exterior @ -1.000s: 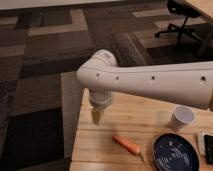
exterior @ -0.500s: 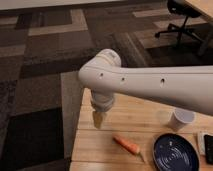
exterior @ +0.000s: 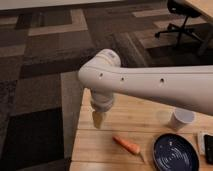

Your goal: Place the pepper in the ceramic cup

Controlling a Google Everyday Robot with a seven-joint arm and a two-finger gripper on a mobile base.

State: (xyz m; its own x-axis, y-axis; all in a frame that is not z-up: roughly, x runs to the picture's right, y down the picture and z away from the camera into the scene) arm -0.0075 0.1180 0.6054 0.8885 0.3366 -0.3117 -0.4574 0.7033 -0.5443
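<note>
The orange-red pepper (exterior: 127, 145) lies on the wooden table (exterior: 145, 116) near its front edge, pointed end to the right. The white ceramic cup (exterior: 180, 120) stands upright at the right, just behind the dark blue plate (exterior: 175, 152). My white arm crosses the view from the right. The gripper (exterior: 98, 119) hangs from its wrist over the table's left part, up and left of the pepper and apart from it. The cup is partly hidden by the arm.
A dark device (exterior: 208, 148) lies at the table's right edge. The table's left edge is close to the gripper. Patterned carpet lies beyond, with an office chair (exterior: 181, 20) at the far right.
The arm has shifted a little; the gripper has stayed at about the same height over the table. The pepper, cup and plate have not moved.
</note>
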